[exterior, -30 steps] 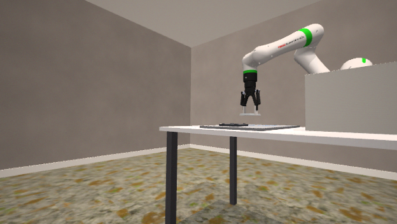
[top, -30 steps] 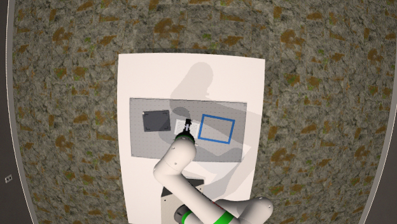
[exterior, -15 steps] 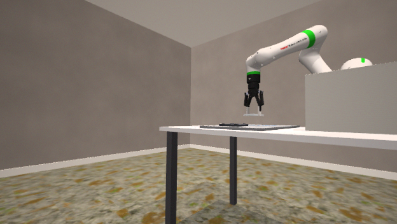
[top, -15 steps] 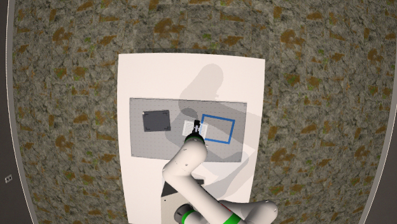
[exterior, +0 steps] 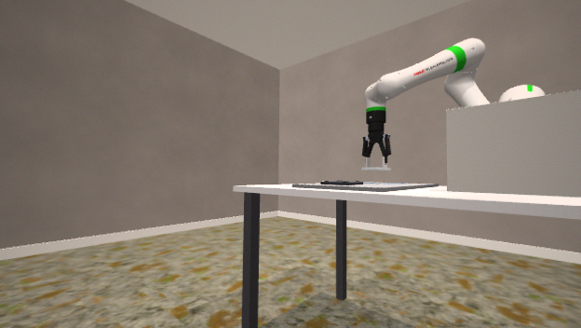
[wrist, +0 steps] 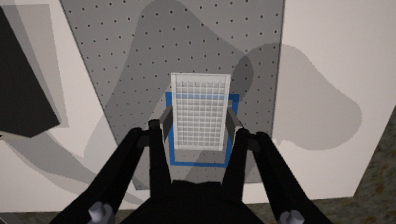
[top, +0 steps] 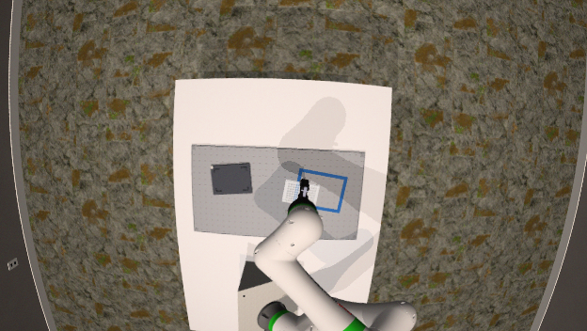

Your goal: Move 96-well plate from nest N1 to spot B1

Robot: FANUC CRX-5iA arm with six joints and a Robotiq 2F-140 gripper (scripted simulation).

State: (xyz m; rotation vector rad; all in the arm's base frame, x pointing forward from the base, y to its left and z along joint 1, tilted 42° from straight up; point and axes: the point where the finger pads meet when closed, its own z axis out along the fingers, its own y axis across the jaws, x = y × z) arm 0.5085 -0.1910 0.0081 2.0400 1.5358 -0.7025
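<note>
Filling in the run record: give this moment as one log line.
phase: carry | jaws: shut on 96-well plate | plate: airborne, level | position: overlapping B1 outline edge | nest N1: vacated

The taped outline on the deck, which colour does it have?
Blue. The taped outline shows best in the top view, as a blue rectangle on the grey perforated deck.

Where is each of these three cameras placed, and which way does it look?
Top: overhead, looking straight down on the table; the arm shows.
Exterior: low beside the table, looking level; arm and gripper hang above it.
Wrist: on the arm, looking down past the black fingers.
All share the white plate held over the blue outline.
</note>
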